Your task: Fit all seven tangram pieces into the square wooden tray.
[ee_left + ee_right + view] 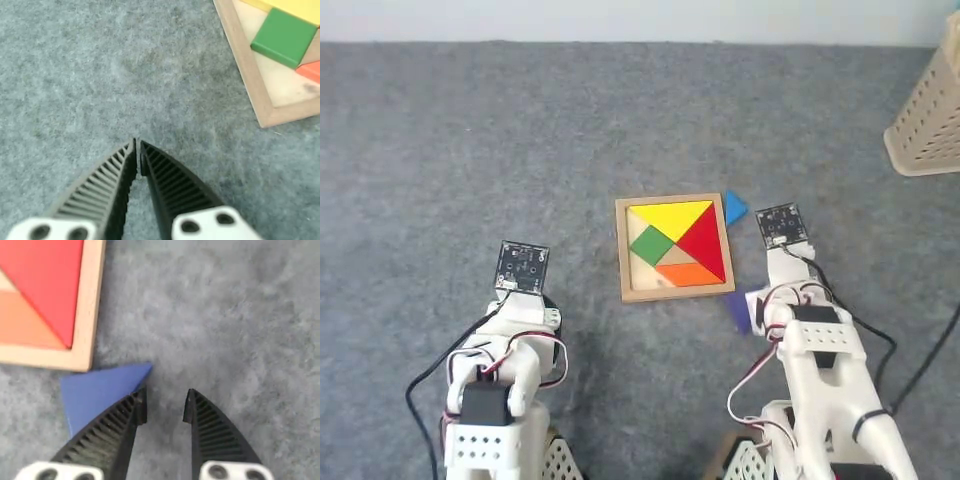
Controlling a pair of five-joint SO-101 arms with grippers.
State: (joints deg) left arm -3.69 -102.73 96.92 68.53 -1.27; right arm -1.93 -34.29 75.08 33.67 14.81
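Blue marks the step in hand: a dark blue triangle lies on the grey carpet, touching or just short of the near corner of the wooden tray. The right gripper is set low over it with its jaws narrowly parted and nothing held, one finger overlapping the triangle's edge and the other over bare carpet.

A clean grasp would likely need the jaws spread wider and shifted so that the piece sits between them. A flat piece is easily pushed along the carpet rather than lifted. The tray rim should be kept clear while the jaws close.

The left gripper is closed and empty above the carpet, near the tray's other near corner.

From the high view alone a second, lighter blue piece is made out beside the tray's far corner, on the right arm's side. The yellow, red, green and orange pieces are seen seated inside. The right wrist view alone gives how the fingers stand against the triangle. Bare tray floor beside the green square is best seen from the left wrist.
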